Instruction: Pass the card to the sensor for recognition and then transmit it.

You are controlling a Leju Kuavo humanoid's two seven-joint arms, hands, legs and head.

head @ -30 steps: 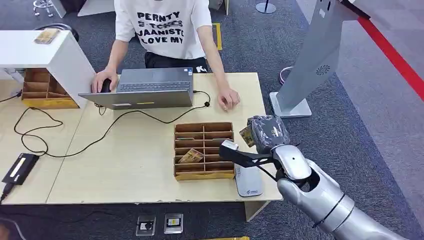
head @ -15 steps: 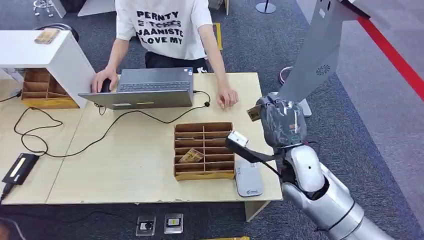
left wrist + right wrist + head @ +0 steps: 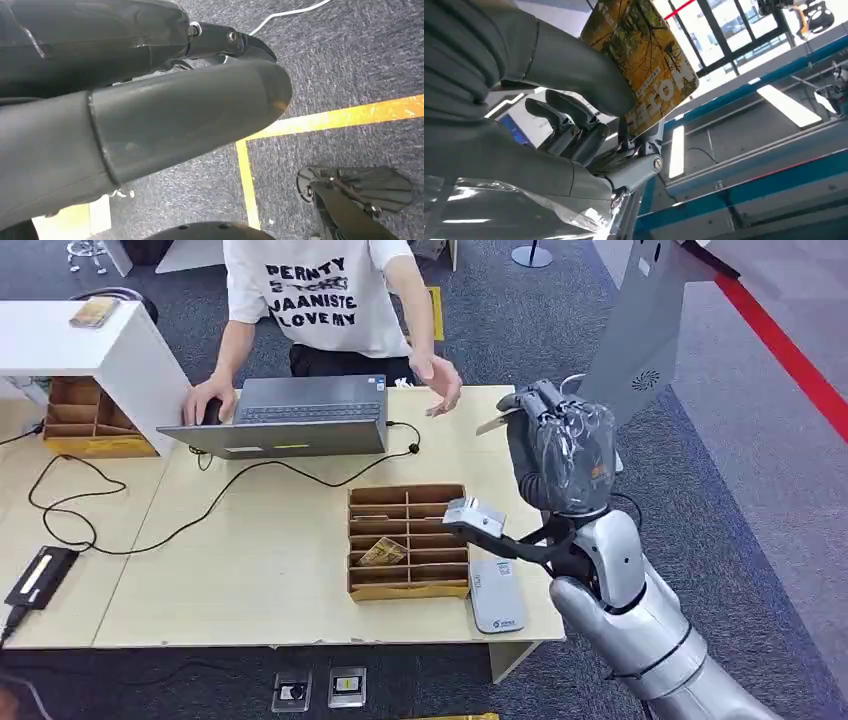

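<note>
the card (image 3: 644, 65) is sticking out from the right hand (image 3: 556, 455), its long axis running away from the palm and its free end pointing toward the person (image 3: 330, 300) behind the table (image 3: 270, 570). in the head view the card (image 3: 497, 423) is showing as a thin pale edge, lying nearly flat. in the right wrist view its printed face, yellow and brown with trees, is facing the camera. the right hand is gripping the card, pinching one end between the thick thumb (image 3: 574, 65) and the darker fingers (image 3: 574, 130), and is hanging raised above the table's far right corner. the person's hand (image 3: 440, 390) is lifted near the card, not touching it. the left hand (image 3: 125, 115) is hanging over carpet; whether it is open or closed cannot be told.
</note>
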